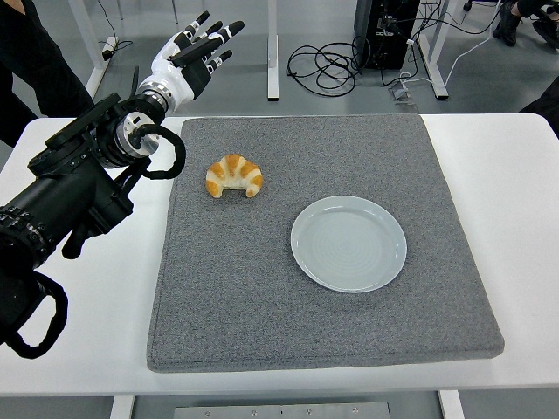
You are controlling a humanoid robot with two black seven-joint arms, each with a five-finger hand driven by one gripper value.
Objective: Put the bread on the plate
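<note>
Left hand (196, 52), white with black fingertips, is raised at the far left, beyond the far edge of the table; its fingers (212, 37) are spread straight and hold nothing. Its black arm (74, 188) enters from the left edge of the picture.

Nearest to the camera is the white table (79, 349), and on it lies a grey mat (262, 297). On the mat, right of centre, stands a pale round plate (348, 243) with nothing on it. Farther and to the left, the bread (234, 176), a croissant, lies on the mat, well apart from the plate and near the arm's wrist. Behind the table, cables (327, 65) lie on the floor.
</note>
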